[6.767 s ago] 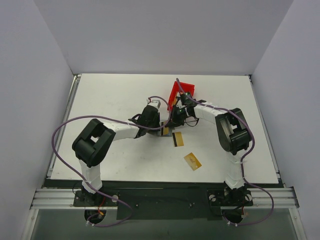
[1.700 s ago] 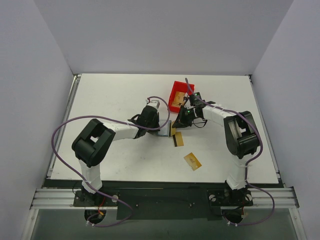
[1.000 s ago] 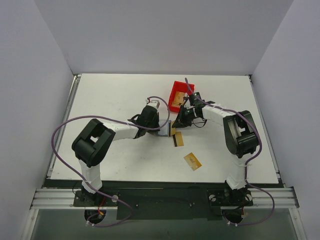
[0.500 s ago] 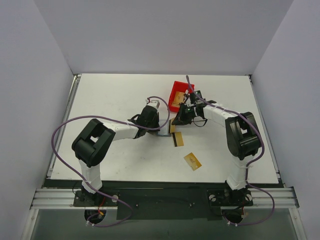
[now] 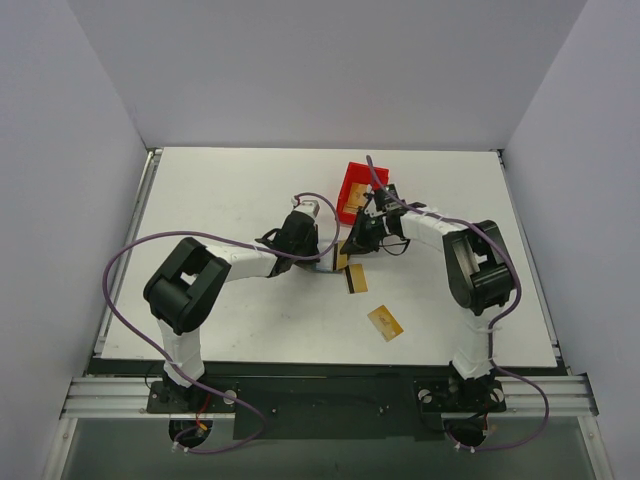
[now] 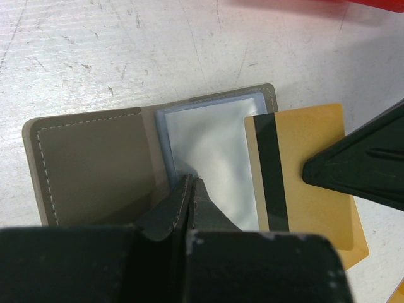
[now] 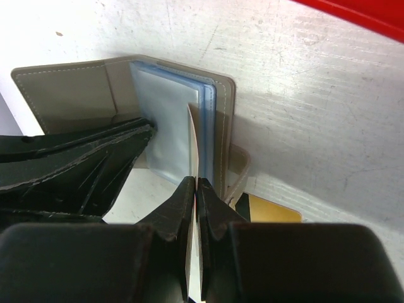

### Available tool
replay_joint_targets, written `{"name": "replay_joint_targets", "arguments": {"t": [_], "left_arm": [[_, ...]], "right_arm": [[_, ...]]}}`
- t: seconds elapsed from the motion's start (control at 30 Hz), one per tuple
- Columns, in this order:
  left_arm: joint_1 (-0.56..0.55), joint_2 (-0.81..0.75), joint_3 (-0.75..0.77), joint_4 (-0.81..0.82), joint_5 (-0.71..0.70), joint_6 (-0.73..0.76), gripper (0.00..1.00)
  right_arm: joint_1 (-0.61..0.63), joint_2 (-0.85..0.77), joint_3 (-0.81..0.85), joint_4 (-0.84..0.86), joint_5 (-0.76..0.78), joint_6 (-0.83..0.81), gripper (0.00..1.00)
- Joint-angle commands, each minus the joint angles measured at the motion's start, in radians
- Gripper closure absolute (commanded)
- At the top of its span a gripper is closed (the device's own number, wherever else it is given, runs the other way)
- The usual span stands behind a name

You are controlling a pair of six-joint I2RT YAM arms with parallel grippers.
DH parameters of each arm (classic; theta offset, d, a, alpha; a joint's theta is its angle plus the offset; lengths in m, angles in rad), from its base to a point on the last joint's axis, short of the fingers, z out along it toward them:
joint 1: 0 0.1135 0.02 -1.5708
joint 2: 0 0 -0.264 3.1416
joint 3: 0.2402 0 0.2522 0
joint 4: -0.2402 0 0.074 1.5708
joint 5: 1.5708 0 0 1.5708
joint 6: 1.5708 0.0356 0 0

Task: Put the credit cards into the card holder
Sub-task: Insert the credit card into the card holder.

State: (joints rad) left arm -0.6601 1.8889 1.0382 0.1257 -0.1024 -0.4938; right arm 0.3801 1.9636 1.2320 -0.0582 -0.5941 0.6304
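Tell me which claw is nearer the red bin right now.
Right. The right claw, pinching a card, sits just in front of the red bin; the left claw grips the wallet further left.

The grey card holder (image 6: 95,164) was laid open on the desk (image 5: 220,200). A gold striped card (image 6: 309,170) was overlapped on its bluish sleeves (image 6: 208,158); a second card (image 5: 353,281) and a third card (image 5: 385,322) were laid nearby.

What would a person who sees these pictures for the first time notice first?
At mid-table an open grey card holder shows its bluish sleeves, with the left gripper clamped on it. The right gripper holds a gold card with a black stripe at the sleeves' edge. A red bin stands just behind; two more cards lie nearer.
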Motion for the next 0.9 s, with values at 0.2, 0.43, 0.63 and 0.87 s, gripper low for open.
{"name": "replay_joint_targets", "arguments": {"t": [0.2, 0.43, 0.63, 0.87], "left_arm": [[0.034, -0.066, -0.017, -0.04, 0.062, -0.022, 1.0], [0.074, -0.132, -0.047, -0.041, 0.06, -0.029, 1.0], [0.086, -0.145, -0.081, -0.047, 0.009, -0.017, 1.0], [0.091, -0.128, -0.104, -0.052, -0.013, -0.003, 1.0]], "right_arm": [[0.009, 0.05, 0.049, -0.078, 0.053, -0.021, 1.0], [0.009, 0.049, 0.054, -0.094, 0.073, -0.029, 1.0], [0.008, 0.052, 0.064, -0.109, 0.073, -0.035, 1.0], [0.011, 0.057, 0.092, -0.137, 0.077, -0.046, 1.0]]}}
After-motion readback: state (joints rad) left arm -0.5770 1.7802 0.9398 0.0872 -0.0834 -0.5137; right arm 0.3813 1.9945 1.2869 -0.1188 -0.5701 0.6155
